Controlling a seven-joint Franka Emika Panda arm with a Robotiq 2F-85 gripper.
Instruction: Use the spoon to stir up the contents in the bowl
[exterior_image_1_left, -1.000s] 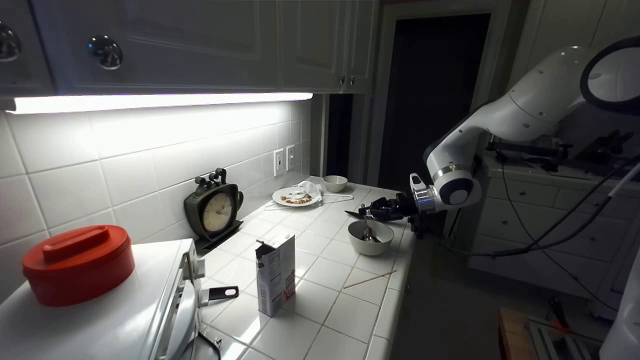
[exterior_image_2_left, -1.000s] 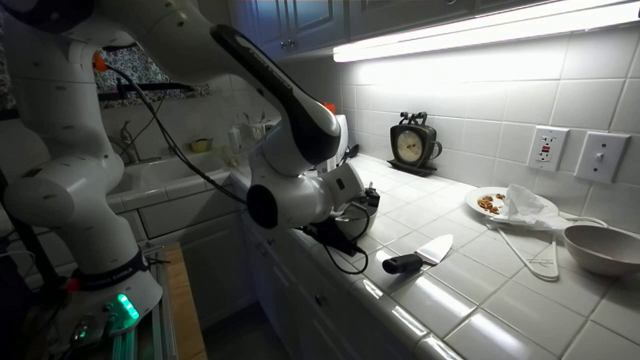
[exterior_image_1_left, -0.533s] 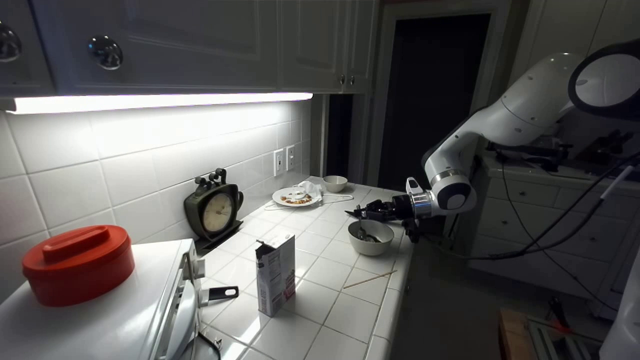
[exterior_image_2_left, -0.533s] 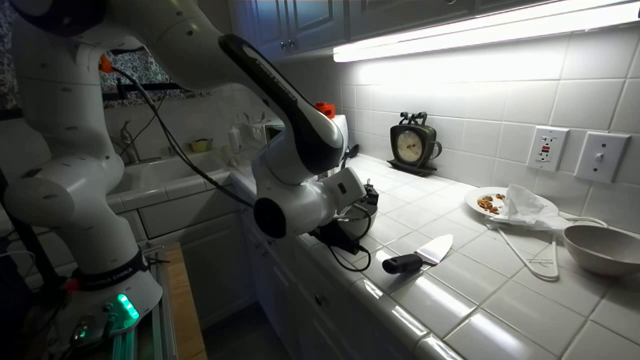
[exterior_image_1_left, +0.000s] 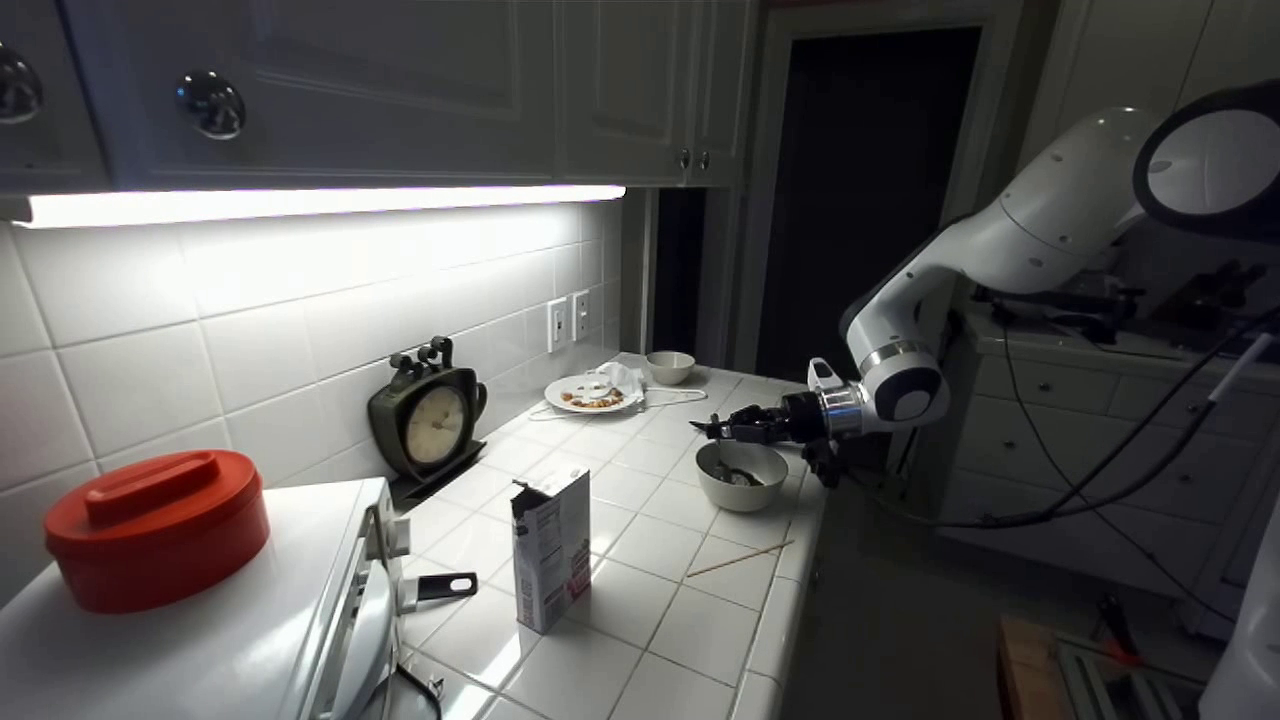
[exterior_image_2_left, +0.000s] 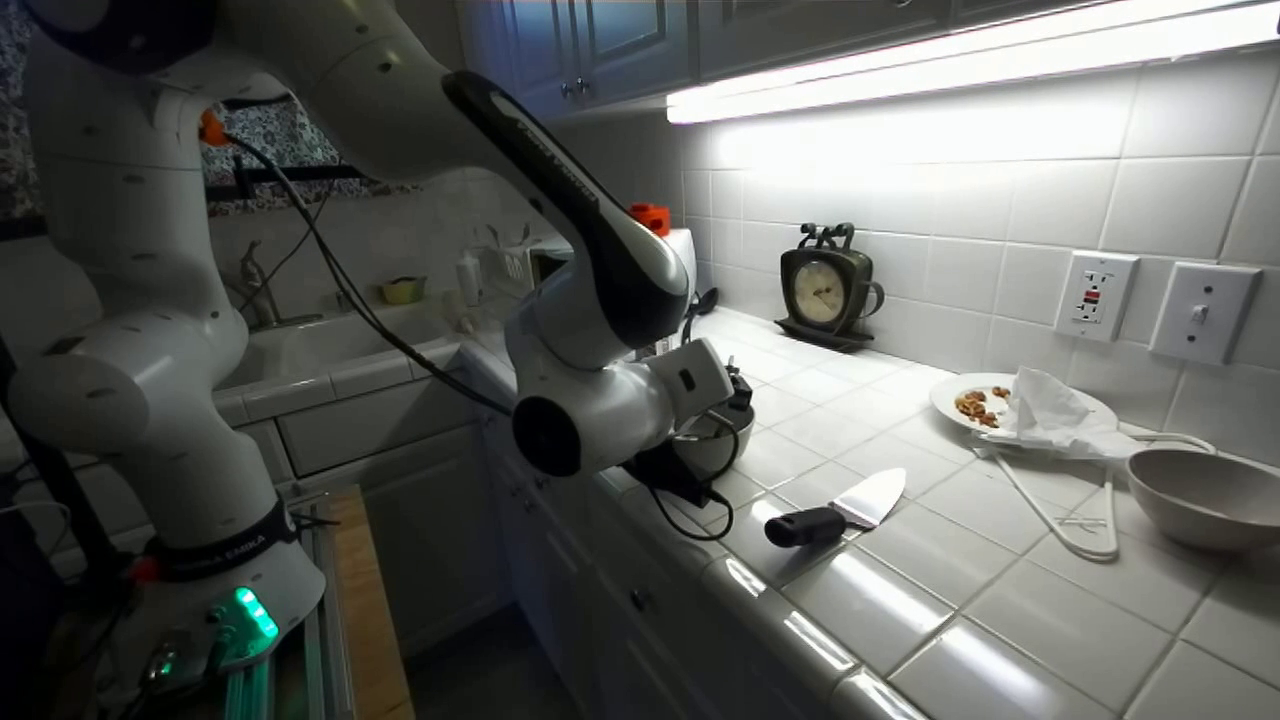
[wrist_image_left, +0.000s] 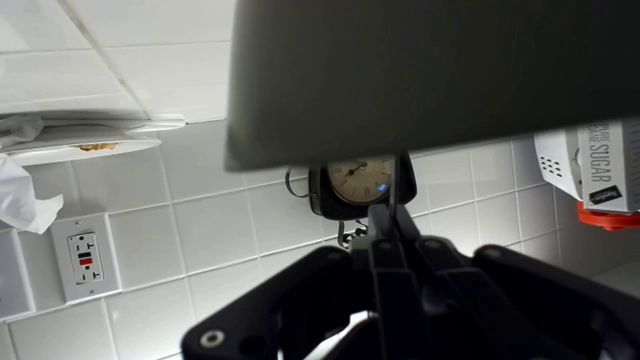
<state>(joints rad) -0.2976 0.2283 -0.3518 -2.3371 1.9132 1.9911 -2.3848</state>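
Near: white cardboard sugar carton (exterior_image_1_left: 553, 552) on white-tiled counter (exterior_image_1_left: 642, 548) | Right: thin brown stick (exterior_image_1_left: 740, 558) | Beyond: round pale grey-white bowl (exterior_image_1_left: 742, 497); slim grey spoon (wrist_image_left: 393, 185) reaching inside, gripped by black two-fingered hand (wrist_image_left: 393, 223) | Far: flat white plate (exterior_image_1_left: 566, 386)

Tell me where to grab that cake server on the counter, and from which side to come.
Take its black handle, probably best from above, closing across its width. Thick and uncovered, it points toward the counter edge, while the blade is thin and broad. The tool would first have to release the spoon.
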